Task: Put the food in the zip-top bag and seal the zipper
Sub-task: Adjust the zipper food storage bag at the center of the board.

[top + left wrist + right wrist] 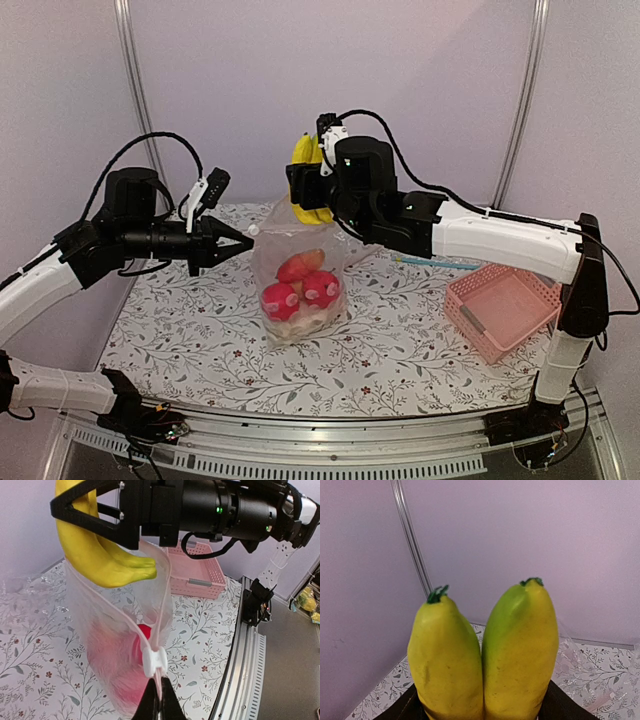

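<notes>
The clear zip-top bag stands upright mid-table with red round fruits and other food inside. My left gripper is shut on its top edge, pinching the zipper strip just below a white slider; the closed fingertips show at the bottom of the left wrist view. My right gripper is shut on a yellow two-lobed banana, held above the bag's open mouth. The banana fills the right wrist view, with dark fingers on either side. It also hangs over the bag in the left wrist view.
A pink basket sits at the right of the table, also visible as the pink basket behind the bag. A teal strip lies behind the right arm. A metal rail runs along the near edge.
</notes>
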